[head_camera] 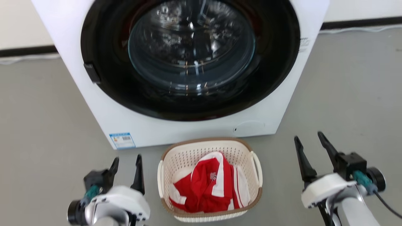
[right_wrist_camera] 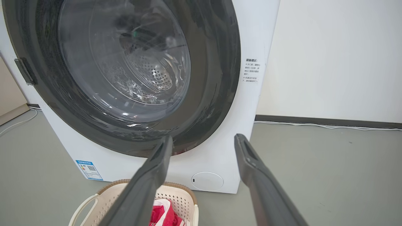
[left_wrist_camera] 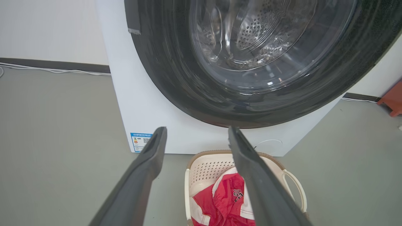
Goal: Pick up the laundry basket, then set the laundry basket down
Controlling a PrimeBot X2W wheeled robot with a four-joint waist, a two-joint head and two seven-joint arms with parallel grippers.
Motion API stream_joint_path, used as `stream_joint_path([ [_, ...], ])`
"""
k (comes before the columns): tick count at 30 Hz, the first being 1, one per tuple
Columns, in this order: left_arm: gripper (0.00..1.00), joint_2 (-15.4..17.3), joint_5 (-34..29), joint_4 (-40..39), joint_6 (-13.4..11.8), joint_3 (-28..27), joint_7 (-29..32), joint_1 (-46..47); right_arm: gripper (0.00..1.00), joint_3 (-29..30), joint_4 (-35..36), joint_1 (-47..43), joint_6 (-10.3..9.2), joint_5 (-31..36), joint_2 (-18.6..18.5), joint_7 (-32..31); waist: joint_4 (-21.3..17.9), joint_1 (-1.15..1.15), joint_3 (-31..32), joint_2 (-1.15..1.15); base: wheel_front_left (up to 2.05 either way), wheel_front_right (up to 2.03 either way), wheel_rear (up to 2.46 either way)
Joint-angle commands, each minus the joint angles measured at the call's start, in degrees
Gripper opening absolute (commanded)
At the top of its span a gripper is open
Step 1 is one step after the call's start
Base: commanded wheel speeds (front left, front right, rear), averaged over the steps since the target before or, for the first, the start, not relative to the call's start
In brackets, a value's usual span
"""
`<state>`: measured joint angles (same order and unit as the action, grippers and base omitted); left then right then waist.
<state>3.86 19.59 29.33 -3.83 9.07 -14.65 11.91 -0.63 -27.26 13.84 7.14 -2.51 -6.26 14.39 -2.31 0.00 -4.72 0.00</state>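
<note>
The laundry basket [head_camera: 248,163], cream-white and perforated with a brown rim, stands on the grey floor just in front of the washing machine. It holds a red and white garment [head_camera: 210,185]. White loop handles stick out on both sides, one at the right [head_camera: 258,168]. My left gripper [head_camera: 126,165] hovers open to the left of the basket, apart from it. On the basket's right, further off, my right gripper [head_camera: 310,143] is open too. The left wrist view shows the basket [left_wrist_camera: 205,166] between and below its fingers; the right wrist view shows the basket [right_wrist_camera: 110,196] at the bottom left.
The big white washing machine [head_camera: 176,128] with its dark round door [head_camera: 188,59] rises right behind the basket. A blue label [head_camera: 122,140] marks its lower left corner. Grey floor spreads on both sides. A cable [right_wrist_camera: 326,126] runs along the wall base, and something orange-red [left_wrist_camera: 392,100] sits at the far right of the left wrist view.
</note>
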Motion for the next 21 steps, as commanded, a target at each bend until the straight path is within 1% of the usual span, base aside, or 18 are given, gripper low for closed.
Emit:
stream_joint_path([
  [1, 1.00, 0.71, -0.88, -2.29, 0.73, -2.53, -0.35, -0.38, 1.00, -1.19, 2.43, -0.54, 0.35, 0.59, -0.42, 0.61, -0.62, 0.00, 1.57, 0.00, 0.00, 0.00, 0.00],
  [6, 1.00, 0.29, -1.59, -5.53, 1.46, -5.26, -0.35, -4.42, 1.00, -0.34, 5.32, -4.28, 0.35, 0.81, -0.58, 0.61, -0.35, 0.00, 3.26, 0.00, 0.00, 0.00, 0.00],
  [12, 1.00, -0.32, -2.06, -8.51, 2.28, -7.18, -0.35, -8.25, 1.00, 0.94, 8.70, -7.88, 0.35, 1.04, -0.44, 0.61, 0.26, 0.00, 4.54, 0.00, 0.00, 0.00, 0.00],
  [21, 1.00, -0.77, -2.62, -11.22, 2.30, -8.38, -0.35, -11.45, 1.00, 2.33, 11.98, -10.95, 0.35, 1.06, 0.04, 0.61, 0.65, 0.00, 6.14, 0.00, 0.00, 0.00, 0.00],
])
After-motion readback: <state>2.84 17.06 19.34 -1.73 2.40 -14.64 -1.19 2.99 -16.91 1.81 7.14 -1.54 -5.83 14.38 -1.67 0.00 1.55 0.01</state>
